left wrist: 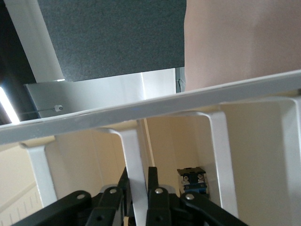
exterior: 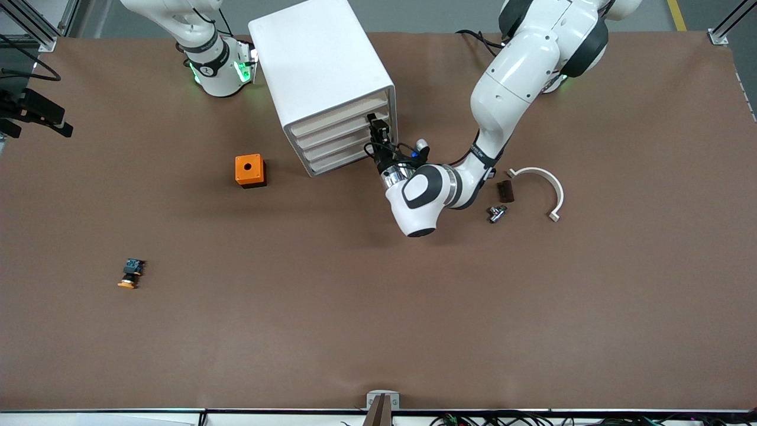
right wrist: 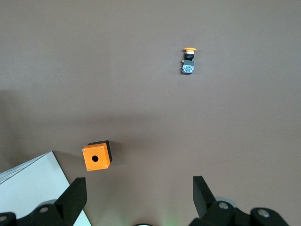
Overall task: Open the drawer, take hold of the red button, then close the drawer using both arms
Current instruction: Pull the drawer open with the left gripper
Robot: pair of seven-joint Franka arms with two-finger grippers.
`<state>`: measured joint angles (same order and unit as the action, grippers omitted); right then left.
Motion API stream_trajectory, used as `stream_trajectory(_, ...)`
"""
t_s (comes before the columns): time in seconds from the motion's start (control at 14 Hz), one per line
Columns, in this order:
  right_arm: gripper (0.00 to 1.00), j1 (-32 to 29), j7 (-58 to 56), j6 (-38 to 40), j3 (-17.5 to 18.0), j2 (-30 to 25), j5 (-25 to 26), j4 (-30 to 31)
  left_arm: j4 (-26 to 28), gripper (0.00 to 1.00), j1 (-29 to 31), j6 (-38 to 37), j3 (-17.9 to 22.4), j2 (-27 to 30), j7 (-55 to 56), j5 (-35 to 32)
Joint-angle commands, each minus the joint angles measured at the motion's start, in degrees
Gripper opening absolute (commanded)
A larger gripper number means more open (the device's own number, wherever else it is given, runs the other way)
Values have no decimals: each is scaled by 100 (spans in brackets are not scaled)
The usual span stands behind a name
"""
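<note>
Where brown table (exterior: 378,307) spreads, cabinet (exterior: 319,65) stands.

It was a robotics lab. Two white arms (exterior: 520,77) stood bolted at a brown-covered counter (exterior: 378,307). Aluminium framing (exterior: 730,23) and loose cables (exterior: 491,419) edged it.

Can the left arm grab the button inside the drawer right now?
Probably not yet. The left gripper is at the cabinet front, and the drawer front stands between it and the button.
</note>
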<state>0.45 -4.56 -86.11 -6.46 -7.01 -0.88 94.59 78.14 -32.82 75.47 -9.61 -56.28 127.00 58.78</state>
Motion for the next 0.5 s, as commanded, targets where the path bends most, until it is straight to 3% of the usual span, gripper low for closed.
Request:
stream_trajectory(0.0,100,8,157,-38,31,-134,70,130,-79,8,-5,170,20,-59,9,203)
stream_trajectory(0.43,100,-1,342,-47,22,-117,96,139,-79,6,267,170,73,-67,18,335)
